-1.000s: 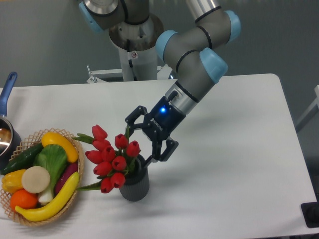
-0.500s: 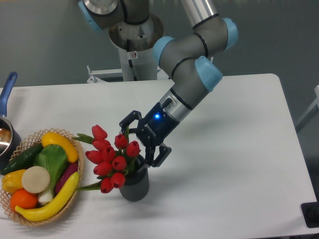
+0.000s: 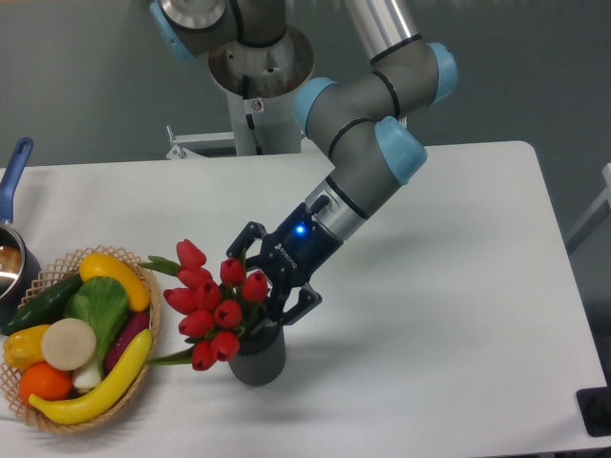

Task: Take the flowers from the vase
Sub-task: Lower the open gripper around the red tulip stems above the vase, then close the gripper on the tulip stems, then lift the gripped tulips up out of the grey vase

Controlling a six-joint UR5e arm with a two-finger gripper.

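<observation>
The flowers [image 3: 211,303], a bunch of red tulip buds with green stems and leaves, stand in the dark grey ribbed vase [image 3: 258,359] at the front of the white table. They lean left toward the basket. My gripper [image 3: 263,278] comes in from the upper right, tilted down to the left. It is open, with one finger [image 3: 245,236] behind the right-hand buds and the other finger [image 3: 299,303] just above the vase's rim. The stems between the fingers are mostly hidden by the buds.
A woven wicker basket [image 3: 59,421] with bananas, a cucumber, an orange and other produce sits at the front left, close to the tulips. A blue-handled pan [image 3: 13,181] is at the left edge. The arm's base column [image 3: 258,105] stands behind the table.
The gripper has moved down and to the left, closer onto the right side of the bunch. Its fingers stay spread. The flowers and vase have not moved.
</observation>
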